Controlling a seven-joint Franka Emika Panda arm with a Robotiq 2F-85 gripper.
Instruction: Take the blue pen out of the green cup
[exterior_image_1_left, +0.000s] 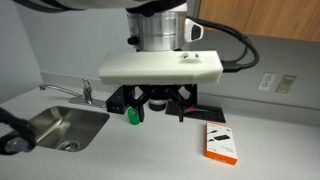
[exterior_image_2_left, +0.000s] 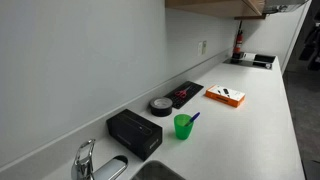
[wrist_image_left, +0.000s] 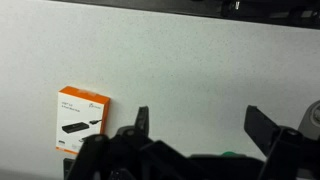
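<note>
The green cup (exterior_image_2_left: 183, 126) stands upright on the white counter, with the blue pen (exterior_image_2_left: 193, 117) leaning out of its rim. In an exterior view the cup (exterior_image_1_left: 131, 116) shows below the arm's white wrist plate (exterior_image_1_left: 160, 66), and the pen cannot be made out there. In the wrist view my gripper (wrist_image_left: 203, 128) is open and empty, well above the counter. Only a green sliver of the cup (wrist_image_left: 230, 154) shows at the bottom, between and below the fingers. The gripper is at the far right edge of the exterior view that shows the pen.
An orange box (exterior_image_2_left: 227, 96) (exterior_image_1_left: 220, 142) (wrist_image_left: 80, 118) lies on the counter beyond the cup. A black box (exterior_image_2_left: 134, 132), a round black object (exterior_image_2_left: 161, 105) and a flat black item (exterior_image_2_left: 186, 94) sit along the wall. A sink (exterior_image_1_left: 62, 125) with a faucet (exterior_image_2_left: 85, 160) is at the counter's end.
</note>
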